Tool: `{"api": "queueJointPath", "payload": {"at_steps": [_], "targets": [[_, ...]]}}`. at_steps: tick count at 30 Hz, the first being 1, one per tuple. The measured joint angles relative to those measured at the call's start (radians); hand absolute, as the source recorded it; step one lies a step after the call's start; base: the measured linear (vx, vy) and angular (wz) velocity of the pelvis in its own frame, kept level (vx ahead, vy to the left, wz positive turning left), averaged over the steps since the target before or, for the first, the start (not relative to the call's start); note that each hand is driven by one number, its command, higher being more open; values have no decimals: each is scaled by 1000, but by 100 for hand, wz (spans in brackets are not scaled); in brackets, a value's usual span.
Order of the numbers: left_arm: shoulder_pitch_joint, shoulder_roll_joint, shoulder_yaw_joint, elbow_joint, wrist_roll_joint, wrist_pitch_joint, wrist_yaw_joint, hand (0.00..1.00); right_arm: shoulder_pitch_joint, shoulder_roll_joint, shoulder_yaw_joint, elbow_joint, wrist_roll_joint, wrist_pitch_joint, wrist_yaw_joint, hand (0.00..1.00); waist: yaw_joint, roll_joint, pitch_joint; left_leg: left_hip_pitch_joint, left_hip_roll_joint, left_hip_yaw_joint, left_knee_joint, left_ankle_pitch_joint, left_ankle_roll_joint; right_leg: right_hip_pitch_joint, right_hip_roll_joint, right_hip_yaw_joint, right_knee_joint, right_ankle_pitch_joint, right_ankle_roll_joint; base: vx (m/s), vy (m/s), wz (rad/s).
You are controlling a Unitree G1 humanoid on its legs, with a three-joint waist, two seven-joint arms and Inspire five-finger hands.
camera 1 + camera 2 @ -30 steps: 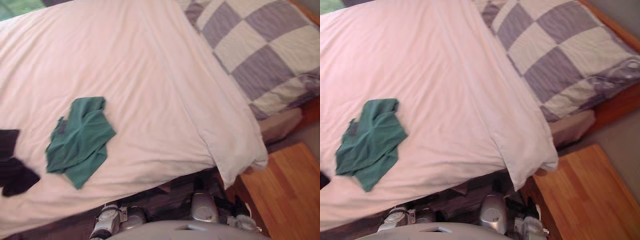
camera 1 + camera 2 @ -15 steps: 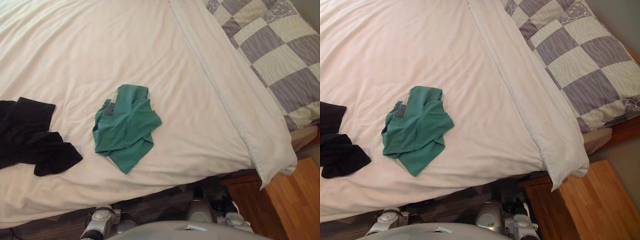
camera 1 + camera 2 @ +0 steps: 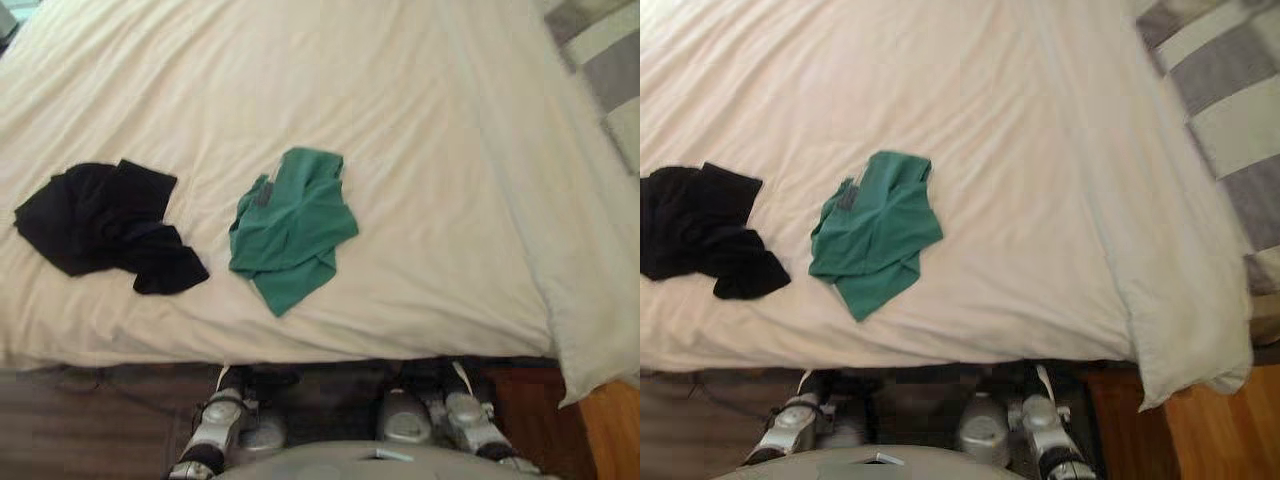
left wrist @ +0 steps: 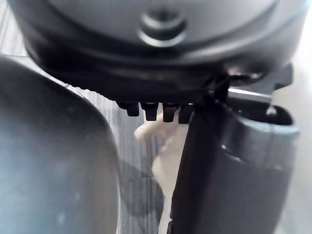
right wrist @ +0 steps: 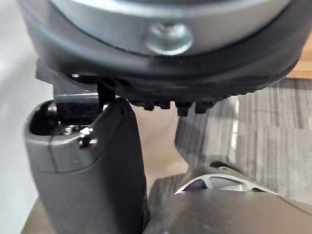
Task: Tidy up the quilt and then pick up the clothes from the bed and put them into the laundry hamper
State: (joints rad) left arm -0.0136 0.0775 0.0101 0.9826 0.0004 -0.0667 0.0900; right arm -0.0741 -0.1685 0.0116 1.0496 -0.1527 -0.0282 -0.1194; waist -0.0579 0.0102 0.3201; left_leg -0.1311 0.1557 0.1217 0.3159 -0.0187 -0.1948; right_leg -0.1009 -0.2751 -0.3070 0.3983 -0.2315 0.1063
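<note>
1. Left hand (image 4: 146,73): hung low, off the bed; open or closed could not be told.
2. Black garment (image 3: 105,225): lay crumpled on quilt (image 3: 420,110), at 9 o'clock from green garment (image 3: 292,225), near but apart.
3. Green garment: lay bunched near the 6 o'clock edge.
4. Quilt: spread flat, lightly creased. Tidying judged done, clothes pickup pending.
5. Checked bedding (image 3: 1230,90): at 2 o'clock.
6. Right hand (image 5: 161,68): hung low; state could not be told.
7. Next, judged: reach toward 12 o'clock, close on one garment.
</note>
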Motion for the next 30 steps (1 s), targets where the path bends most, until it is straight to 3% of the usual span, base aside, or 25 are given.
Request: {"api": "queueJointPath", "payload": {"at_steps": [2, 5, 7, 9, 11, 12, 14, 15, 16, 17, 19, 20, 23, 24, 25, 26, 27, 29, 30], "targets": [[0, -2, -1, -1, -31, -3, 9, 100, -27, -11, -1, 14, -1, 3, 0, 100, 1, 15, 7, -24, 5, 56, 7, 5, -5, -14, -10, -5, -10, 12, 1, -30, 95, 22], [-4, 1, 22, 0, -36, -6, 15, 100, -44, 2, -2, 5, -1, 3, -3, 100, 18, 12, 10, -34, 43, 138, 23, -15, 1, -17, -15, -2, -66, 64, -6, -16, 139, -18], [-4, 0, 45, 26, -29, -5, 25, 100, -44, 12, -4, -9, 0, 3, -4, 100, 6, 15, 9, -12, 125, 164, 92, -77, 45, -14, -11, 23, -54, 72, 2, -25, 234, -56], [-4, 5, 49, 45, -28, -5, 39, 100, -40, 12, -11, -26, 0, 3, -2, 100, -2, 18, 7, 18, 187, 155, 117, -85, 60, -15, -24, 41, -40, 84, 22, -26, 279, -35], [-3, 13, 48, 51, -18, -16, 40, 100, -30, 10, -30, -37, 0, 3, -1, 100, -2, 19, 6, 29, 237, 125, 132, -75, 75, -15, -60, 48, -35, 110, 70, -52, 500, -10], [-4, 18, 52, 51, -19, -23, 38, 100, -21, 25, -37, -35, 1, 2, 6, 100, 3, -10, -9, 34, 159, 121, 124, -132, 58, -22, -99, 67, -60, 130, 103, -53, 495, 11], [-4, 27, 55, 60, -21, -22, 38, 100, -16, 45, -14, -20, 1, 3, 27, 100, 4, -36, -25, 34, 111, 74, 59, -138, 48, -9, -84, 68, -106, 123, 110, -40, 276, 46], [-4, 24, 47, 65, -20, -19, 32, 100, -15, 55, -2, -20, 1, 1, 38, 100, -4, -44, -37, 36, 93, 37, 28, -162, -8, 31, -89, 61, -163, 164, 107, -26, 176, 58], [-7, 30, 47, 65, -23, -17, 22, 100, -18, 68, -1, -15, -1, 1, 44, 100, 1, -53, -39, 33, 83, 33, 26, -168, -26, 41, -100, 55, -173, 175, 112, -34, 240, 38], [-6, 44, 44, 70, -29, -17, 10, 100, -19, 103, 1, -2, -1, 0, 47, 100, 10, -74, -52, 34, 60, 35, 20, -167, -25, 36, -123, 48, -174, 196, 98, -63, 257, 7], [2, 56, 44, 88, -29, -17, 9, 100, -20, 117, 25, -7, -31, -2, 51, 100, 15, -71, -77, 39, 43, 44, -14, -149, -3, 13, -129, 44, -158, 247, 3, -92, 197, 0], [6, 56, 45, 88, -29, -18, 10, 100, -20, 123, 40, -7, -31, -1, 49, 100, 15, -65, -82, 38, 41, 48, -25, -141, 0, 9, -121, 44, -160, 270, -23, -78, 160, 8], [32, 59, 76, 70, -31, -17, 12, 100, -4, 127, 81, -9, -27, -2, 43, 100, 23, -68, -98, 74, 47, 34, -105, -84, 24, 21, -82, 65, -180, 388, -30, -31, 121, 14], [40, 59, 77, 69, -27, -18, 12, 100, 5, 128, 81, -17, -27, -4, 42, 100, 25, -58, -102, 76, 53, 29, -121, -76, 27, 10, -59, 103, -149, 353, -20, -11, 34, 26], [50, 69, 88, 69, -30, -16, 12, 100, 28, 139, 79, -53, -20, -7, 44, 100, 24, -64, -105, 91, 62, 16, -153, -53, 27, -4, 9, 182, -29, 217, 7, 9, -69, 41], [53, 77, 88, 69, -33, -12, 12, 100, 41, 149, 81, -65, -6, -10, 46, 100, 28, -71, -109, 108, 63, -1, -183, -31, 30, 0, 75, 193, 46, 110, -16, -2, -93, 46], [55, 77, 88, 70, -35, -11, 11, 100, 44, 154, 81, -65, 10, -11, 44, 100, 29, -74, -112, 114, 59, -8, -198, -22, 28, 12, 78, 167, 41, 86, -30, -22, -128, 32], [61, 79, 86, 71, -33, -5, 12, 100, 53, 176, 80, -64, 22, -9, 43, 100, 31, -87, -133, 126, 34, -13, -265, 27, 47, 69, 66, 149, -80, 40, -19, -47, -118, 23], [59, 73, 85, 72, -34, -1, 11, 100, 60, 180, 80, -65, 22, -25, 40, 100, 28, -94, -143, 127, 30, -19, -314, 66, 44, 88, 68, 134, -158, 29, 31, -92, -157, 33]]}}
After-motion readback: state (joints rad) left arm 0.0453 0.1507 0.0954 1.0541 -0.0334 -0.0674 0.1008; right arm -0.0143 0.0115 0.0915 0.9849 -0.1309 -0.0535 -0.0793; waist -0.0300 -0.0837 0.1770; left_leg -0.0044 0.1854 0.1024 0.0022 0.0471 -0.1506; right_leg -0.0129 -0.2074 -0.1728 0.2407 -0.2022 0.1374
